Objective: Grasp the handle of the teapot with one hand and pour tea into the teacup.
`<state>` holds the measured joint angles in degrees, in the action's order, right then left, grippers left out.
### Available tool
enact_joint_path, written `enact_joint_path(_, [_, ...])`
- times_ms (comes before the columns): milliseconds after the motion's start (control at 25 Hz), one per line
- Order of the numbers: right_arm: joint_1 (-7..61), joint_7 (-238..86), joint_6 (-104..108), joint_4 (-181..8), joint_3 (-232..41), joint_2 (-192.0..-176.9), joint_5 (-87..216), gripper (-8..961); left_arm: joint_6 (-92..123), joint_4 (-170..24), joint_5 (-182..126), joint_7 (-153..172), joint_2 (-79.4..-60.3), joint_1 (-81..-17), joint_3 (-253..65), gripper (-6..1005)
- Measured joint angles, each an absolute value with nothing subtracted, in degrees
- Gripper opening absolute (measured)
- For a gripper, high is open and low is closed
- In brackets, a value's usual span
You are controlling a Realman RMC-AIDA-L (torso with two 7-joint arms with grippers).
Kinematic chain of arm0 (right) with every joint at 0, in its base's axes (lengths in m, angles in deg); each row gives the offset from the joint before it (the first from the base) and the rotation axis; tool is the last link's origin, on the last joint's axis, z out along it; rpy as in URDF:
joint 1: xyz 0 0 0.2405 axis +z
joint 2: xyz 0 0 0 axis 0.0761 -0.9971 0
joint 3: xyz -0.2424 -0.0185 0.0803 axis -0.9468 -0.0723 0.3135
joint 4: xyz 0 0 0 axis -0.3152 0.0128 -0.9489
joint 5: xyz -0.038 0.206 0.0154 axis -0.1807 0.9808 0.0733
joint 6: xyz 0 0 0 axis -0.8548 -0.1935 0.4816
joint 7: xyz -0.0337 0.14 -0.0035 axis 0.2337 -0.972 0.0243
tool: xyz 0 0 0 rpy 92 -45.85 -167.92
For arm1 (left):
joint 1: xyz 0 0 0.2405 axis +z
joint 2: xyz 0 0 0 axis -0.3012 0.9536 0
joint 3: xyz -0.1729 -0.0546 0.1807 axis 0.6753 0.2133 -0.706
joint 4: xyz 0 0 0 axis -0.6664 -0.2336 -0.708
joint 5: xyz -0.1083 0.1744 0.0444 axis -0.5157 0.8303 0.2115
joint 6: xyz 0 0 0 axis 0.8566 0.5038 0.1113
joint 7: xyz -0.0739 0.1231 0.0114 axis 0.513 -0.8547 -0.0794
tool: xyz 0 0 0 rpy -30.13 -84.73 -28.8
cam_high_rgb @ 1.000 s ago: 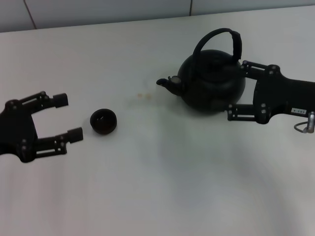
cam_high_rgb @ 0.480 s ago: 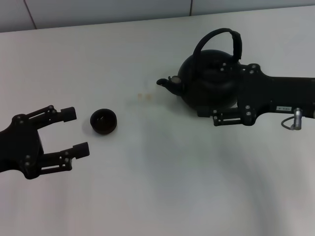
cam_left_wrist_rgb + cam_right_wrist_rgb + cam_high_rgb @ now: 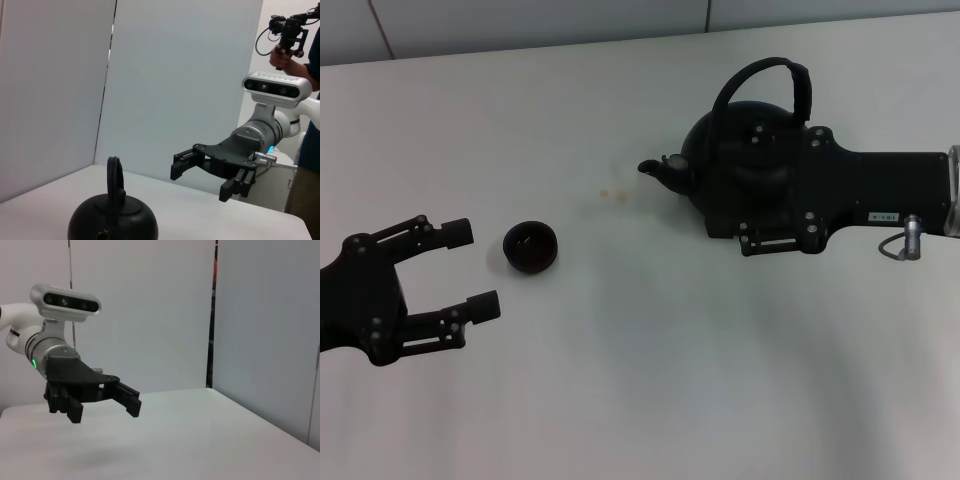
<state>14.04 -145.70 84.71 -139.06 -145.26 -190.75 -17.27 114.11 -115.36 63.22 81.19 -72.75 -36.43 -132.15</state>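
The teapot (image 3: 745,170) stands upright on the white table (image 3: 650,380), toward the far right, its short spout (image 3: 655,169) pointing to the robot's left. The handle (image 3: 767,85) arches over the lid, edge-on in the left wrist view (image 3: 116,180).

The right gripper (image 3: 760,185) reaches in from the right and lies over the teapot's body in the head view, covering much of its near and right side. Its fingers are spread apart, one by the pot's shoulder beneath the handle, the other (image 3: 775,242) along the pot's near edge. In the left wrist view the same gripper (image 3: 205,177) hangs open in the air above table level, beyond the teapot and higher than its body, not touching the handle. Nothing is held.

The teacup (image 3: 530,247) sits on the table well to the left of the teapot, with bare table between it and the spout. A faint brownish stain (image 3: 610,194) marks the table between them.

The left gripper (image 3: 465,268) hangs well above the table at the near left, open, its two fingertips pointing toward the teacup, just beside it but apart. The right wrist view shows this gripper (image 3: 107,400) open above the table.
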Motion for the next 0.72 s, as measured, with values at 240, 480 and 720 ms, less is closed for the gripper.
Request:
enact_joint_path(240, [13.9,-145.7,84.9,-138.0,-145.3,-190.87,-17.1,817,113.8,-115.3,63.3,81.2,-72.61,-36.4,-132.1,862])
enact_joint_path(480, [13.4,-145.4,85.2,-137.9,-145.3,-190.93,-17.3,817,113.8,-115.3,63.2,81.2,-72.44,-36.4,-132.1,862])
enact_joint_path(720, [12.9,-144.7,85.6,-137.8,-145.3,-191.00,-17.2,817,113.8,-115.3,63.4,81.2,-72.42,-36.4,-132.1,862])
